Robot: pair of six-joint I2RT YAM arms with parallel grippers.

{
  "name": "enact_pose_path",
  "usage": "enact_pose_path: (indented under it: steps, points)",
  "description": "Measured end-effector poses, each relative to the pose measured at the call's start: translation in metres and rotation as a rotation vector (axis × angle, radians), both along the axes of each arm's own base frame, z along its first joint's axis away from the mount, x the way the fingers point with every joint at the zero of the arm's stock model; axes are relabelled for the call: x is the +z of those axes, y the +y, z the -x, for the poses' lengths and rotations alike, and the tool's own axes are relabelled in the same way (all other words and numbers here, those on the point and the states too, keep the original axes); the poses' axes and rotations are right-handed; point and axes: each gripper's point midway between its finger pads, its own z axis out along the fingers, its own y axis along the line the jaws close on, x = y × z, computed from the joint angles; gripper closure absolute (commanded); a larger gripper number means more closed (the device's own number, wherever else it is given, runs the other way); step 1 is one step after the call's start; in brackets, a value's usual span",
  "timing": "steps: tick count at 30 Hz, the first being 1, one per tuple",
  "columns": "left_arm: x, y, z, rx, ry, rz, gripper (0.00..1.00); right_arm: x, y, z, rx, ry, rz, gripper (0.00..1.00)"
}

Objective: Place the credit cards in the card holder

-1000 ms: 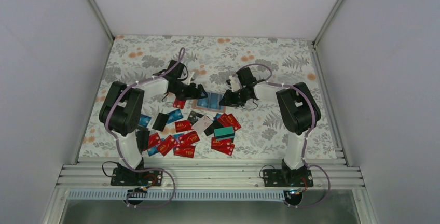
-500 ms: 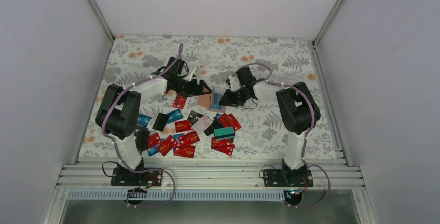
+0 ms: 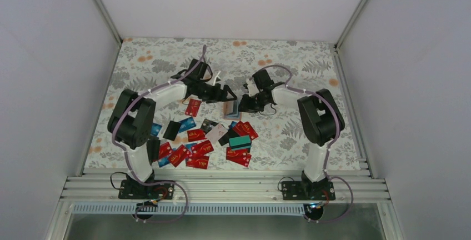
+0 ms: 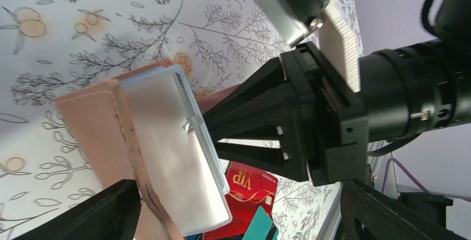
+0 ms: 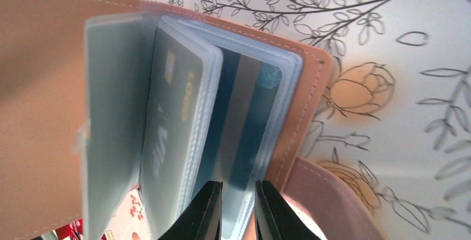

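Tan leather-like folding card holder [image 3: 230, 108], centre of the top view, half open between the arms. Likely fault: it slips or flops shut, since the right gripper [image 5: 237, 204] has its jaws slightly apart at the edge of one thin clear sleeve [image 5: 283, 79], not pinching it and the left gripper [image 4: 239, 206] has its jaws wide apart near the cover. Contents: two sleeved cards, one teal with gold lettering [image 5: 172, 123], one dark-striped [image 5: 239, 118]; loose red plastic credit cards [image 3: 200, 148] lie lower centre.

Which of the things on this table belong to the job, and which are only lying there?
For the job:
- card holder, beside the right gripper
- credit cards, lying loose
- left gripper, open

Not for the job:
- floral tablecloth
- aluminium rails at the near edge
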Motion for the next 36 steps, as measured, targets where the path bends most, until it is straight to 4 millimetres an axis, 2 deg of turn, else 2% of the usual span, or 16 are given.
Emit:
enact_pose_path:
  steps: [3,10,16,20,22,25,32,36]
  points:
    - [-0.004,-0.007,0.004,-0.015,0.014,-0.005,0.1,0.005,-0.007,-0.002,-0.018,-0.017,0.031,0.81]
    - [-0.008,-0.023,0.003,-0.036,0.023,-0.012,0.11,0.037,-0.024,-0.008,-0.068,-0.102,0.055,0.81]
    - [-0.009,-0.04,0.002,-0.049,0.014,-0.026,0.19,0.048,-0.048,-0.007,-0.138,-0.136,0.072,0.8]
    - [-0.019,-0.045,0.002,-0.033,0.029,-0.036,0.32,0.045,-0.067,-0.001,-0.19,-0.128,0.077,0.79]
    - [-0.024,-0.047,0.001,-0.025,0.041,-0.036,0.34,0.046,-0.073,0.002,-0.205,-0.13,0.073,0.79]
    - [-0.034,-0.048,0.0,-0.012,0.059,-0.035,0.42,0.049,-0.076,0.003,-0.216,-0.142,0.06,0.79]
    - [-0.051,-0.05,-0.002,0.031,0.082,-0.041,0.75,0.06,-0.069,0.003,-0.195,-0.162,-0.004,0.78]
    - [-0.059,-0.047,-0.005,0.06,0.086,-0.069,0.86,0.065,-0.059,0.006,-0.158,-0.157,-0.061,0.78]
